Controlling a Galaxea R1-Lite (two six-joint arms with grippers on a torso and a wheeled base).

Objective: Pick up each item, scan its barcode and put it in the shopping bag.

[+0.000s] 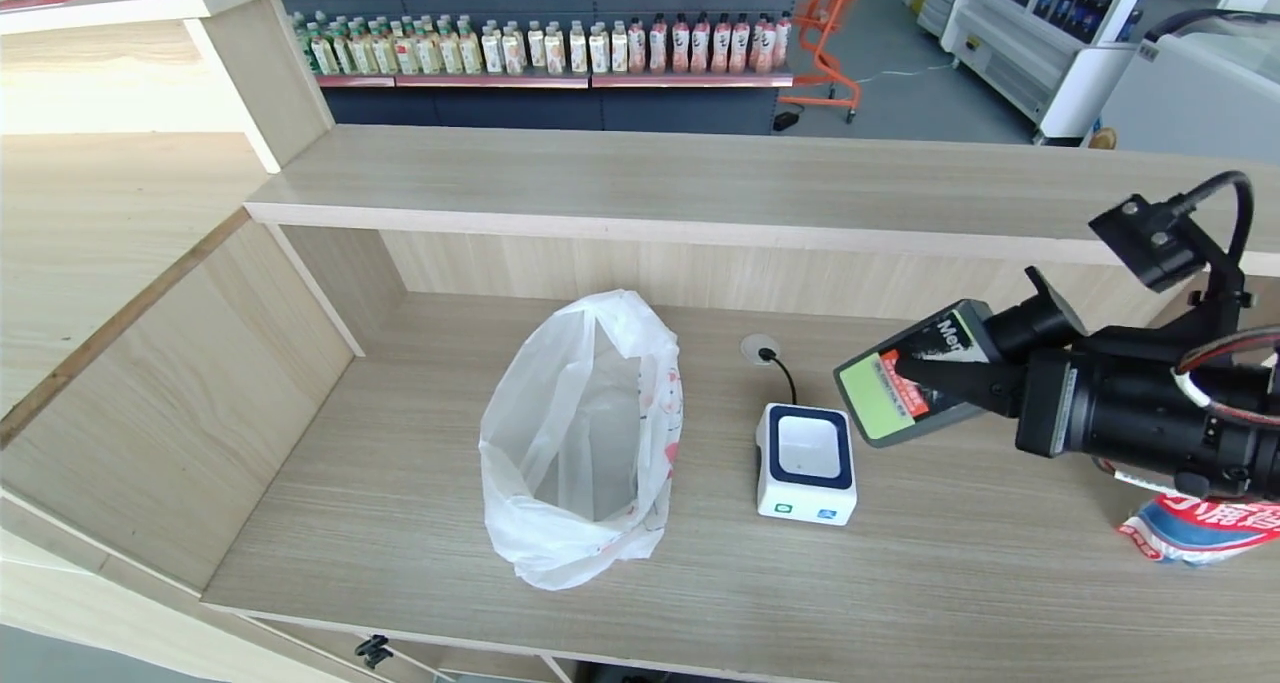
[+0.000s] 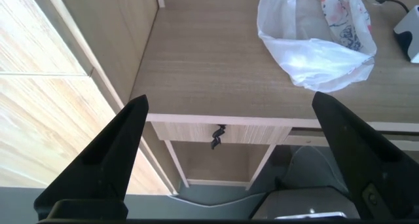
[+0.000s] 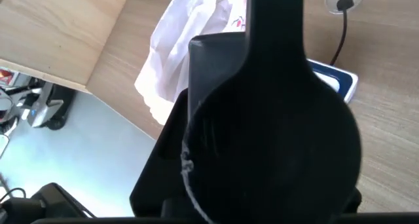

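My right gripper [image 1: 950, 368] is shut on a dark grey pump bottle with a green and red label, held in the air just right of and above the white barcode scanner [image 1: 806, 461]. The bottle [image 3: 216, 80] hides most of the right wrist view, with the scanner [image 3: 337, 78] beyond it. A white plastic shopping bag [image 1: 583, 433] stands open on the counter, left of the scanner. My left gripper [image 2: 229, 152] is open and holds nothing, above the counter's front edge, with the bag [image 2: 317, 34] farther off.
A red, white and blue packet [image 1: 1195, 528] lies on the counter under my right arm. The scanner's cable runs to a grommet [image 1: 760, 347] near the back wall. A raised wooden ledge [image 1: 700, 188] borders the back and a side panel [image 1: 180, 393] the left.
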